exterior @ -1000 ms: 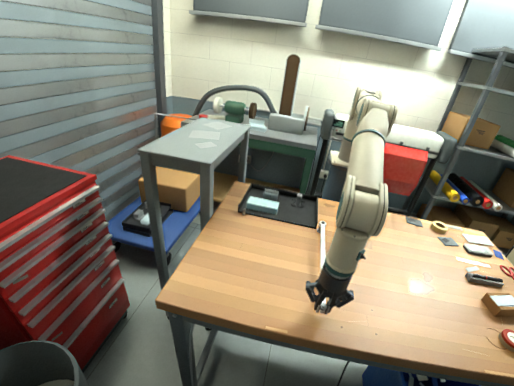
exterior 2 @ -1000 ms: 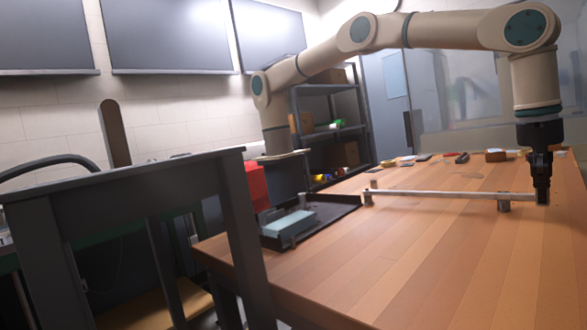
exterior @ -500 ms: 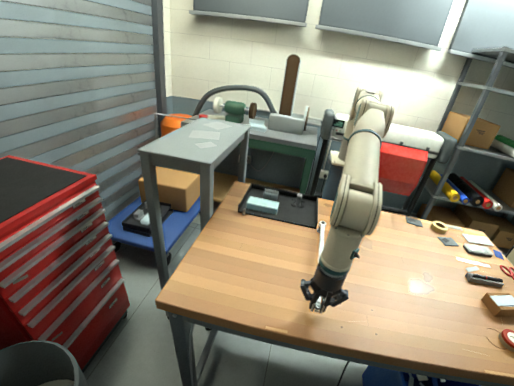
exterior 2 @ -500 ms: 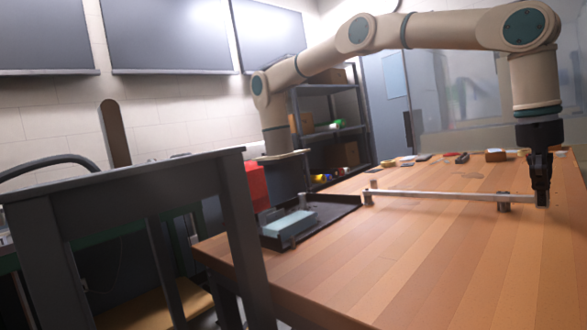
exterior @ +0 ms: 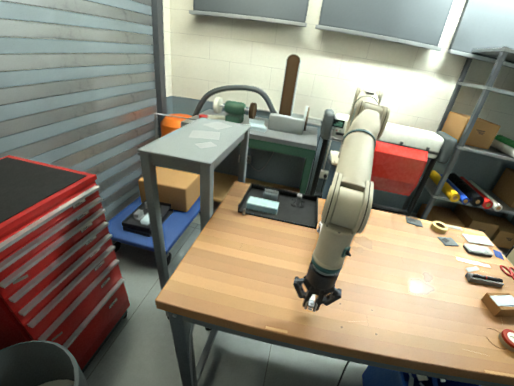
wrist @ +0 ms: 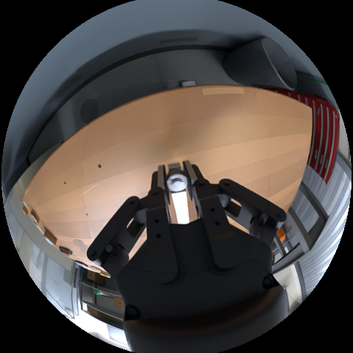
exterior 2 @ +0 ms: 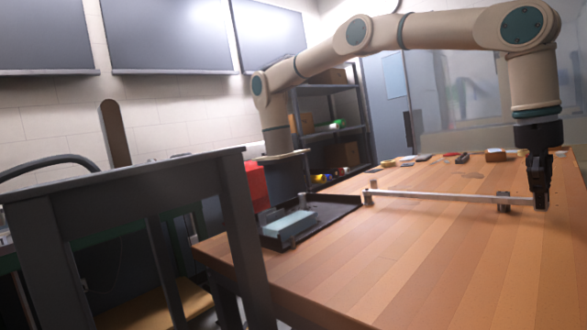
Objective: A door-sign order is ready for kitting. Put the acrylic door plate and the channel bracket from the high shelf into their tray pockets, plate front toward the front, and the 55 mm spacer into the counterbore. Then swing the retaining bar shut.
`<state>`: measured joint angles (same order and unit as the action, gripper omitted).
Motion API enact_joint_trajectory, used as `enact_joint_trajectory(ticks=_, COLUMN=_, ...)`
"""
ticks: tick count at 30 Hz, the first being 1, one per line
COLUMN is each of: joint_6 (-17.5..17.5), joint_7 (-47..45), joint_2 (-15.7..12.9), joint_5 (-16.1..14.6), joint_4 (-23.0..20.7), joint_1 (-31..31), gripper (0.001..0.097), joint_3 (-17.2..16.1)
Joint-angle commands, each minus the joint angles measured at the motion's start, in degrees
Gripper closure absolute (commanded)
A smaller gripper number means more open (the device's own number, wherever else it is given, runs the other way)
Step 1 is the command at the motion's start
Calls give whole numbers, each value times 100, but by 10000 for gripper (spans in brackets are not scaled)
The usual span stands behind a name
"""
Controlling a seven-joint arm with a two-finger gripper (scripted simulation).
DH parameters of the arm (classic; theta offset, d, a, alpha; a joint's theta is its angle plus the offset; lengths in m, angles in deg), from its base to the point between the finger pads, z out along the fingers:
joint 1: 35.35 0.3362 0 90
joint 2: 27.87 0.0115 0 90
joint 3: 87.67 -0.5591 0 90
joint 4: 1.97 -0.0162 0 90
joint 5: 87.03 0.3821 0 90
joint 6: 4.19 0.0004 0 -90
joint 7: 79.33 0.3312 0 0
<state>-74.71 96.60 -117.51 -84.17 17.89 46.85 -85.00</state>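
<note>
My gripper (exterior: 312, 301) (exterior 2: 541, 201) (wrist: 175, 179) is low over the near part of the wooden bench, closed on the free end of the retaining bar (exterior 2: 451, 197). The bar is a long grey metal strip that reaches from my fingers back to its pivot post (exterior 2: 368, 196) beside the black tray (exterior: 280, 205) (exterior 2: 312, 214). The tray sits at the far left corner of the bench. A pale blue plate (exterior: 263, 204) (exterior 2: 290, 224) lies in its left pocket. A small upright piece (exterior: 299, 200) stands in the tray's right part. The grey high shelf (exterior: 200, 140) stands left of the bench with pale flat sheets on top.
A red tool cabinet (exterior: 50, 250) stands on the floor to the left. Small items, among them a tape roll (exterior: 439, 226) and a small box (exterior: 499, 303), lie along the bench's right edge. A grey bin (exterior: 35, 362) stands at the lower left.
</note>
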Motion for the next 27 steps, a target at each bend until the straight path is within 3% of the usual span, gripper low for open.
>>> enact_joint_trajectory(ticks=1, joint_6=-6, joint_7=11, joint_2=5, joint_5=0, joint_4=-16, joint_1=-10, gripper=901, joint_3=4)
enact_joint_trajectory(ticks=27, joint_6=-137, joint_7=429, joint_2=-82, joint_5=66, joint_4=-234, joint_1=-346, gripper=901, joint_3=69)
